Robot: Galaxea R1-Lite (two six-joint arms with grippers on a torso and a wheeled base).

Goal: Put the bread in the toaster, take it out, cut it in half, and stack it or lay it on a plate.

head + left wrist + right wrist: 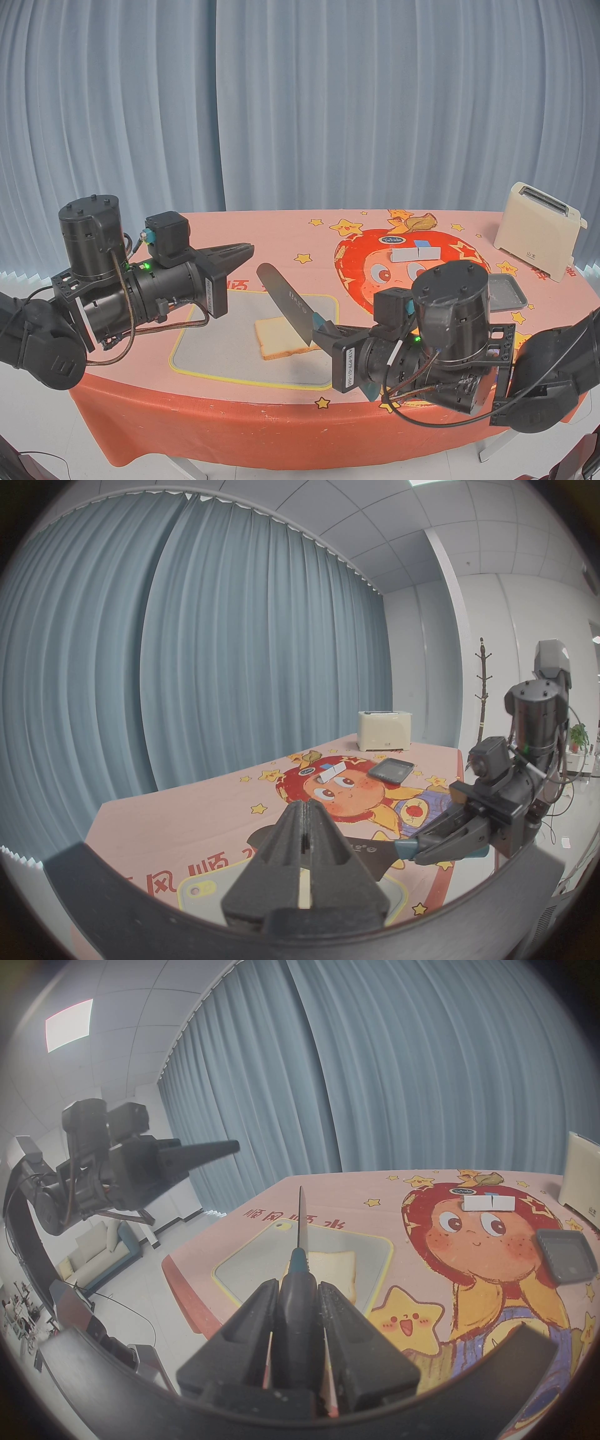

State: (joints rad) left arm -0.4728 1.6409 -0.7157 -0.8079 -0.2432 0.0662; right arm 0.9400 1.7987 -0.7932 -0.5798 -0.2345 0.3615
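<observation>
Found the bread point(284, 337) lying flat on the cutting board point(212, 350), toward its right side, whole and uncut. Logged the right pincer point(325, 334) clenched on the handle of the knife point(287, 303), blade slanting up over the slice; cannot tell whether its heel touches the crust. Noted the left pincer point(244, 251) pressed closed on nothing, hanging above the board's far left corner, well apart from the bread. Spotted the toaster point(539, 230) at the far right of the table point(262, 231), no bread standing out of its slots. Marked the grey plate point(507, 292) near it, bare. Cannot confirm toasting from the slice's look. Judged the toaster steps done, cutting at hand, halving and plating left.
</observation>
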